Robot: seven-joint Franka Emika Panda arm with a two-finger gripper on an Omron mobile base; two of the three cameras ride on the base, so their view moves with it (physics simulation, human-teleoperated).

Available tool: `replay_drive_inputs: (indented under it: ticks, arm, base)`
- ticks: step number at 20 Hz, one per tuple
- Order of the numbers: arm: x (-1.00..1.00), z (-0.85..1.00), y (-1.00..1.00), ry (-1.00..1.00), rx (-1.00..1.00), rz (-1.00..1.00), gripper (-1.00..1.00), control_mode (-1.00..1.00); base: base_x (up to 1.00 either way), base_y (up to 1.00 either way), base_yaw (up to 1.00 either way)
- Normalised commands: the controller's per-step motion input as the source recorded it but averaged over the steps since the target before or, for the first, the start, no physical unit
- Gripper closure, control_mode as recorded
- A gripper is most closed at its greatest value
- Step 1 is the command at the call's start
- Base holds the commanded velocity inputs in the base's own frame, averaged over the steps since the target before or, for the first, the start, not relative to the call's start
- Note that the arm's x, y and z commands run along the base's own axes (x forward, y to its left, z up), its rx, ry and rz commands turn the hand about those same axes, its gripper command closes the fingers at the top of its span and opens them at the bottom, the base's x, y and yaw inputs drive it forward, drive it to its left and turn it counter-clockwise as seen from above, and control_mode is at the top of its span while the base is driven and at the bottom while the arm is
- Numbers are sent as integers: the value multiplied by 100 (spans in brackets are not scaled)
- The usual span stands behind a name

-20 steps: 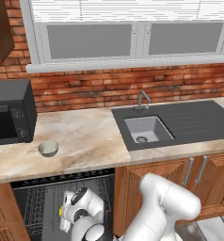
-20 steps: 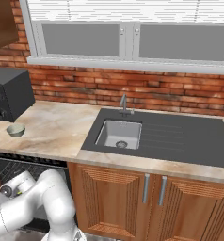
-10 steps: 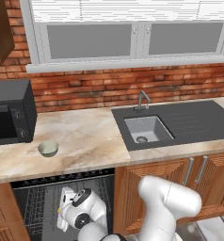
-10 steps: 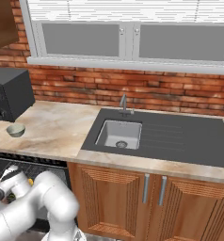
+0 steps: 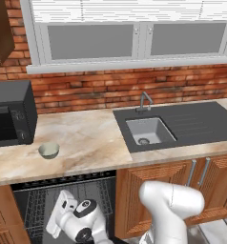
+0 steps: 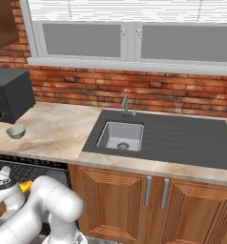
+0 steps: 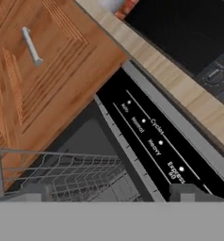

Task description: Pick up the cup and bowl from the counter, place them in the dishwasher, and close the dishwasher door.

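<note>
Hovering wide open, gripper (image 7: 107, 190) holds nothing above dishwasher (image 7: 85, 179) rack.

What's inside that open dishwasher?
A grey wire rack sits inside the dishwasher, with a bit of yellow cup showing. The robot's arm hides the rest.

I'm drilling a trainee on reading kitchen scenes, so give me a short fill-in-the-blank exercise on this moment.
1. The bowl sits on the counter in front of the ____.
2. The gripper hangs over the dishwasher's wire ____.
3. The gripper's jaws are ____.
4. The sink has a ____ behind its basin.

Missing words: microwave; rack; open; tap
</note>
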Motion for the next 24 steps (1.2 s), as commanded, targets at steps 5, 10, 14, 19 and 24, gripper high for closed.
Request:
replay_drive_inputs:
  ticks: [5, 10, 14, 19, 24]
  arm:
    - [3, 43, 0, 0, 24, 0, -100, -100]
    - [7, 57, 0, 2, 18, 0, -100, -100]
    - [5, 60, 0, 5, 14, 0, -100, -100]
    - [21, 34, 0, 14, 3, -1, -100, -100]
    - [34, 24, 0, 23, 0, -4, -100, -100]
  base:
    - [0, 0, 0]
    - [0, 0, 0]
    - [0, 0, 0]
    - [0, 0, 0]
    - [0, 0, 0]
